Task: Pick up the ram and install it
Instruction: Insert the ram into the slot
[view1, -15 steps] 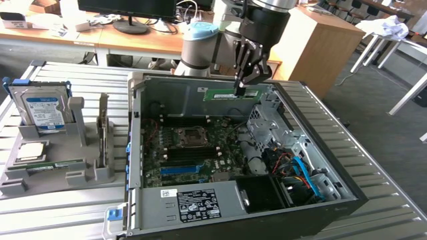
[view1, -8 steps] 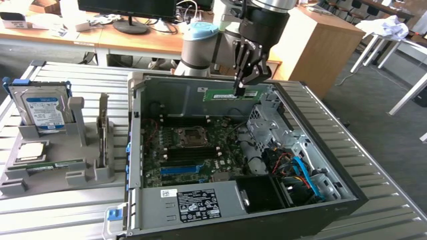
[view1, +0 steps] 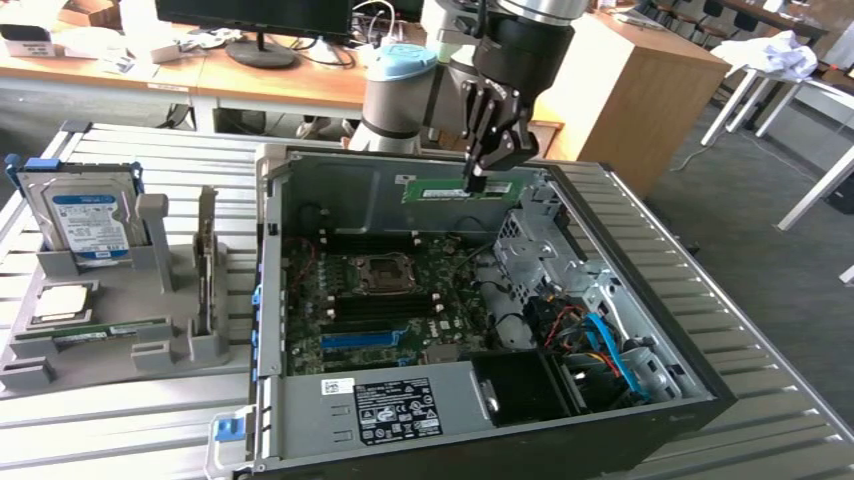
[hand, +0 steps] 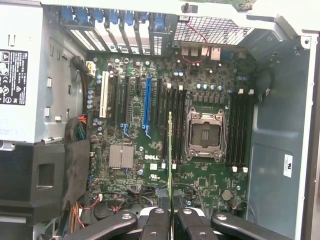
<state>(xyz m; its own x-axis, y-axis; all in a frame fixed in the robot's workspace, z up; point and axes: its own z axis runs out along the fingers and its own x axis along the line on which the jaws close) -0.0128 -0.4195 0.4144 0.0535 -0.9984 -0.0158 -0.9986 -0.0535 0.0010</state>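
"Above the open computer case (view1: 340, 190), what is your hand (view1: 478, 182) doing?"

"It is gripping the ram (view1: 434, 189). My fingers are closing on the stick's upper long edge, and the green board is hanging level beneath them, up near the case's far wall."

"Is the ram touching the motherboard (view1: 400, 305)?"

"No, it is hanging clear above it. Through my wrist camera I am seeing the ram (hand: 170, 150) edge-on, a thin green line running out from my hand (hand: 170, 220) and lying over the dark memory slots (hand: 177, 125) just beside the processor socket (hand: 206, 136)."

"What is the case resting on?"

"It is lying on its side on a slatted metal desk (view1: 134, 420). Toward the exterior view's left, a grey holder (view1: 174, 350) is standing on the same desk, carrying a blue-labelled hard drive (view1: 87, 220) upright and a square silver processor chip (view1: 60, 300) below it."

"And the room?"

"Wooden tables (view1: 280, 85) are running along behind, with a monitor's foot (view1: 260, 50) sitting on one. A wooden cabinet (view1: 641, 100) is standing just past the case, and white tables (view1: 767, 75) are standing toward the exterior view's right."
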